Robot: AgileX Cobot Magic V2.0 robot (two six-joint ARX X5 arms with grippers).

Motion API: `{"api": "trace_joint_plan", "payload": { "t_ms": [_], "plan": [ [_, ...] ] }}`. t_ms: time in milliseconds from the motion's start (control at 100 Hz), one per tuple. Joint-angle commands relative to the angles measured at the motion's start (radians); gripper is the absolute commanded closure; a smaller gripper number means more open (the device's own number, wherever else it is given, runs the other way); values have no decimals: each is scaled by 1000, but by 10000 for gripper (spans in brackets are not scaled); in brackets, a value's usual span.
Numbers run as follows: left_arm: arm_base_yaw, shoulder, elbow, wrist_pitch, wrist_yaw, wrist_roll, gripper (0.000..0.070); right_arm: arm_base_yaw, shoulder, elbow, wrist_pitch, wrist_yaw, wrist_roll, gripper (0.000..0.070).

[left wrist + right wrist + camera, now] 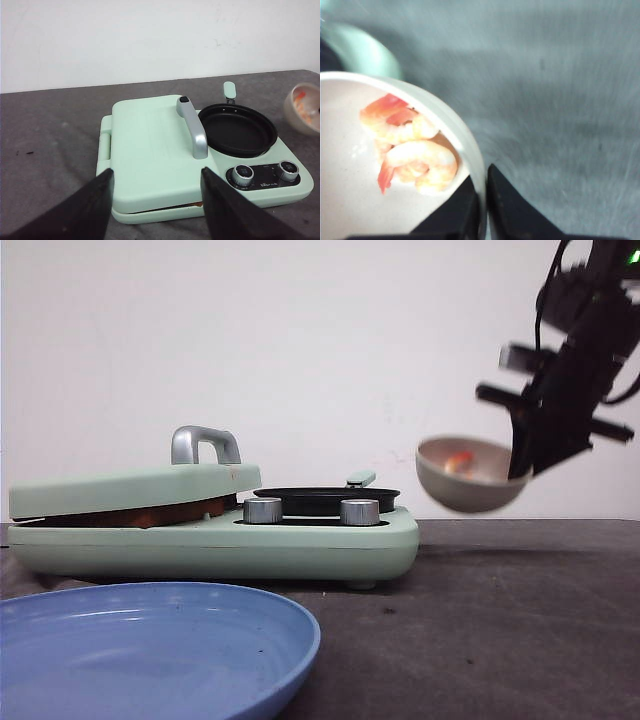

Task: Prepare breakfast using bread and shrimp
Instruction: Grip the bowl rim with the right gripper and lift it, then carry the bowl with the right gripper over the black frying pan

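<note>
The shrimp (412, 150) lie curled inside the beige bowl (470, 476), which hangs tilted in the air to the right of the mint-green breakfast maker (215, 525). The right gripper (484, 200) pinches the bowl's rim, one finger inside and one outside. A thin brown edge of the bread (150, 514) shows under the closed lid (147, 150). The black frying pan (237, 130) sits beside the lid. The left gripper (155, 200) hovers wide open, holding nothing. A blue plate (150, 650) lies in front.
</note>
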Motion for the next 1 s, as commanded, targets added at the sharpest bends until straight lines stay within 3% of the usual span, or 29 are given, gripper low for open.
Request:
{"api": "trace_joint_plan", "payload": {
  "t_ms": [0, 160, 470, 620, 740, 990],
  "plan": [
    [0, 2, 7, 11, -3, -6, 416, 8, -13, 23, 21, -33, 34, 698],
    [0, 2, 7, 11, -3, -6, 416, 27, -73, 23, 94, -105, 42, 698],
    [0, 2, 7, 10, -3, -6, 416, 136, -112, 23, 336, -92, 38, 698],
    [0, 2, 7, 10, -3, -6, 416, 224, -110, 23, 436, 89, -43, 698],
    [0, 2, 7, 10, -3, -6, 417, 299, -108, 23, 507, 256, -185, 698],
    [0, 2, 7, 9, -3, -5, 417, 429, -53, 23, 606, 477, -477, 698]
  ]
}}
